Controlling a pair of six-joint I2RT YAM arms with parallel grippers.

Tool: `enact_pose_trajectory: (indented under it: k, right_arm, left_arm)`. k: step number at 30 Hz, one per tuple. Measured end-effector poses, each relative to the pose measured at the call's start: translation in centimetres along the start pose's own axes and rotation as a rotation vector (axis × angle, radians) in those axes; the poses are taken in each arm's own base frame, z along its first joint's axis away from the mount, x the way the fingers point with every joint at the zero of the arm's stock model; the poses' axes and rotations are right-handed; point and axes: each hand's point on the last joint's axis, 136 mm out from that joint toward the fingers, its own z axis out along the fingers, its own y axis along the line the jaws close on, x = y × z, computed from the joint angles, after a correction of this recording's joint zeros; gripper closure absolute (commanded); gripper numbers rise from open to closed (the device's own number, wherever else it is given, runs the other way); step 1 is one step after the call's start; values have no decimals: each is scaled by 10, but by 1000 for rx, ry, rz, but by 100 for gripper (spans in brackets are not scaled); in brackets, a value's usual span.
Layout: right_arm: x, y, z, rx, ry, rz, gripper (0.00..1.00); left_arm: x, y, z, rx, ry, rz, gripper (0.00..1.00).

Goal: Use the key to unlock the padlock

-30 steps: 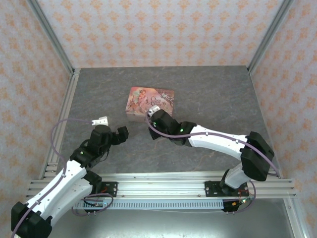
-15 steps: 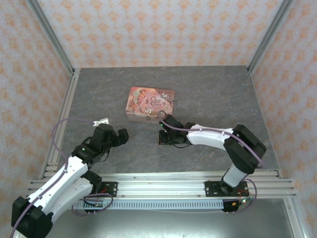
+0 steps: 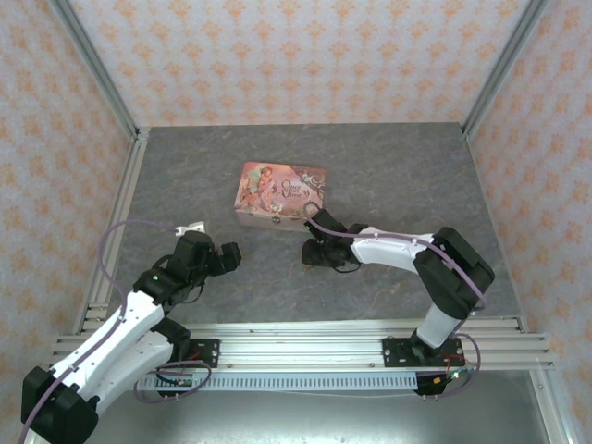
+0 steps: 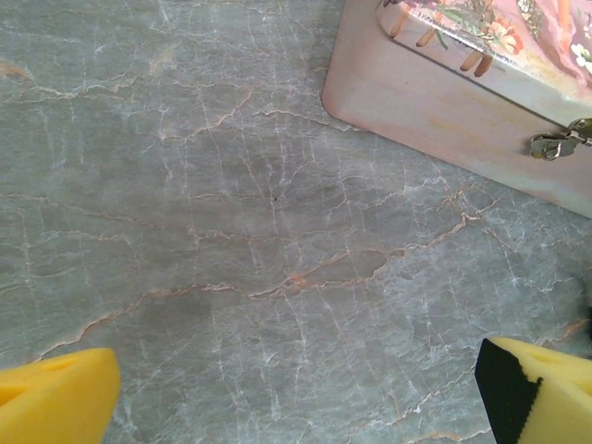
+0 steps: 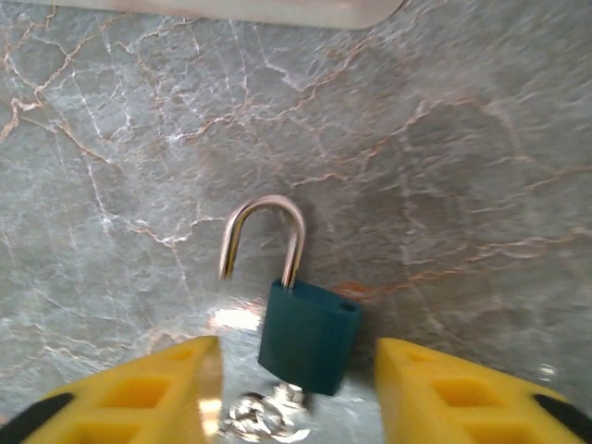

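In the right wrist view the teal-blue padlock [image 5: 308, 336] lies on the table, its silvery shackle [image 5: 264, 236] swung out of the body on one side. The small silvery key [image 5: 268, 416] sticks out of the padlock's bottom end. My right gripper [image 5: 296, 388] is open, its yellow fingers [image 5: 162, 393] either side of the padlock with a gap on both sides. From above, the right gripper [image 3: 314, 252] sits low, just in front of the pink tin [image 3: 282, 192]. My left gripper [image 3: 222, 254] is open over bare table, left of the tin.
The pink picture-printed tin [image 4: 462, 83] lies at the upper right of the left wrist view, its small metal clasp [image 4: 560, 141] on the near side. Aluminium frame rails [image 3: 120, 231] and patterned walls bound the grey marbled table [image 3: 388, 176].
The right gripper came away from the tin's front, down to the table, and its jaws opened off the padlock. The left arm barely moved.
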Motion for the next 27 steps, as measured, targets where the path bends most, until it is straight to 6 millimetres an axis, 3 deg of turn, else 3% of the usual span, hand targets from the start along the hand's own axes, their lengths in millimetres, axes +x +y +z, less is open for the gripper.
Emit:
enact_pose_trajectory:
  k: [5,6,7,12,16,19,21,24,27]
  right_arm:
    - [-21,-4,-36,45,-104,-28,25]
    - [-29,-5,-48,53,-140,-34,6]
    - [-36,-6,-60,59,-174,-33,0]
    - [-84,-37,-123,133,-384,14,0]
    - [-113,-84,-169,251,-570,54,0]
    - [-121,-125,-191,325,-700,84,0]
    - [-120,-161,-194,389,-761,112,0]
    - [-109,-219,-182,511,-764,175,0]
    - [-101,-258,-169,588,-747,227,0]
  left_arm:
    - [-31,-17,-16,12,-30,68,0]
    - [-42,-22,-20,11,-41,87,0]
    - [-54,-26,-23,7,-52,105,0]
    - [-111,-40,-25,-30,-95,196,0]
    - [-130,-28,-4,-100,-101,260,0]
    - [-137,-13,11,-147,-117,299,0]
    - [-135,-2,22,-173,-134,332,0]
    - [-126,14,39,-204,-145,358,0]
    - [-118,32,56,-231,-166,338,0]
